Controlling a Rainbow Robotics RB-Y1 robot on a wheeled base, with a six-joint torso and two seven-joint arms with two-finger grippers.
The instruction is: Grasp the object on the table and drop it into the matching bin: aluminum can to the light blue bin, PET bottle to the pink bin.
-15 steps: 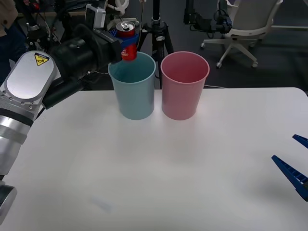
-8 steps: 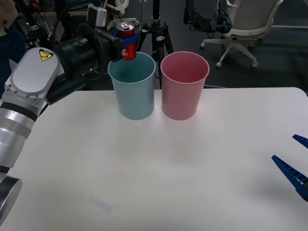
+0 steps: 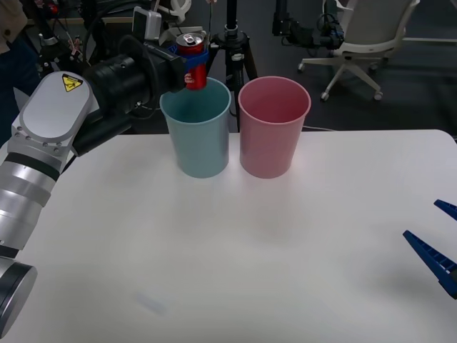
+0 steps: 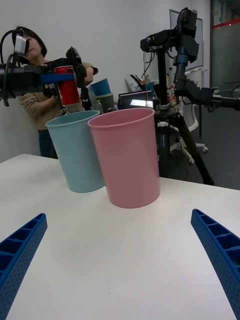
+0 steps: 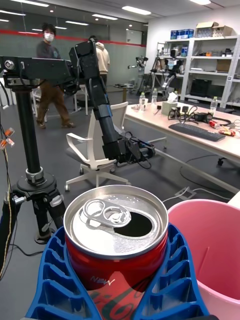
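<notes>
Front view: the left hand grips the red aluminum can upright above the light blue bin, beside the pink bin. Right wrist view: the right hand spreads wide over the table. Left wrist view: the can's silver top has its tab opened.
</notes>
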